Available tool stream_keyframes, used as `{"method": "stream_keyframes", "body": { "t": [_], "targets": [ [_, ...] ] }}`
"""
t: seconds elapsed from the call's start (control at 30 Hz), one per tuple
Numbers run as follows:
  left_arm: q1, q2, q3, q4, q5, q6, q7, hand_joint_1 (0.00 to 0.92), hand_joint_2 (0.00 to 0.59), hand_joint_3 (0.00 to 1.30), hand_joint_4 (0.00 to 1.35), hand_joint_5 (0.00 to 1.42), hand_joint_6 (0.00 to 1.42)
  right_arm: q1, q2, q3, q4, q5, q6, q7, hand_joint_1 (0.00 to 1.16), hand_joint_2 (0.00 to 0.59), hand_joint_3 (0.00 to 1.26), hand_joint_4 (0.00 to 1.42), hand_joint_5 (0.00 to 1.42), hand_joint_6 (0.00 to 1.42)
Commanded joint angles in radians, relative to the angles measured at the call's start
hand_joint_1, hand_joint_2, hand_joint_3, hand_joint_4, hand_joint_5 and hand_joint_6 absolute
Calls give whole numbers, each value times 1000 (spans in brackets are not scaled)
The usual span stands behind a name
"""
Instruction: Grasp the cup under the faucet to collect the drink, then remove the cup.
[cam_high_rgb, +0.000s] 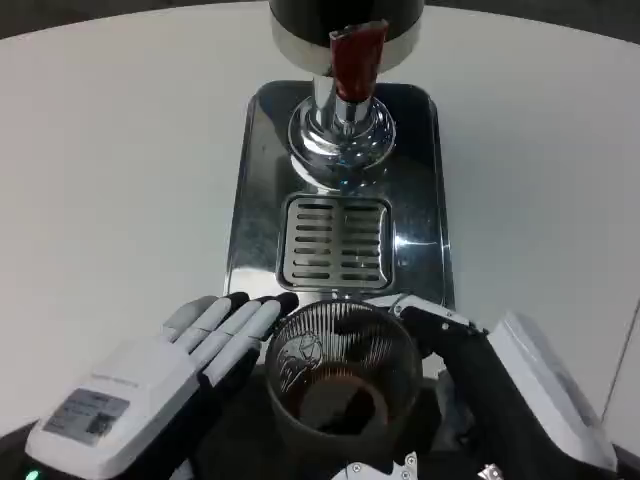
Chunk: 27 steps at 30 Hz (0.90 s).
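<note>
A clear ribbed cup (340, 375) with dark brown drink in its bottom is at the near edge of the picture, in front of the dispenser's drip grille (335, 243) and away from the faucet. My right hand (490, 385) grips the cup from the right, its black fingers (432, 322) wrapped round the far right side of the rim. On the left, my left hand (190, 365) is held raised with its fingers stretched out and apart, the tips touching or almost touching the cup's left wall. The red tap handle (357, 55) sits high above the chrome column (340, 130).
The dispenser's chrome base plate (260, 190) runs from the column down to just behind the cup. White table (110, 180) spreads to both sides. The dispenser's dark body (300, 15) is at the top edge.
</note>
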Motion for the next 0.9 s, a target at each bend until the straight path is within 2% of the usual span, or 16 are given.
{"method": "stream_keyframes", "body": {
  "t": [0.03,0.9],
  "targets": [
    [15,-2,2,-4,-8,-1,18,350,123,0,0,0,0,9,7,15,-29,9,-39,4,1014,147,977,1134,1158,1403],
    [30,12,4,3,-25,-6,13,331,124,0,0,0,0,25,2,18,-40,0,-43,6,1014,147,977,1134,1159,1403]
  ]
}}
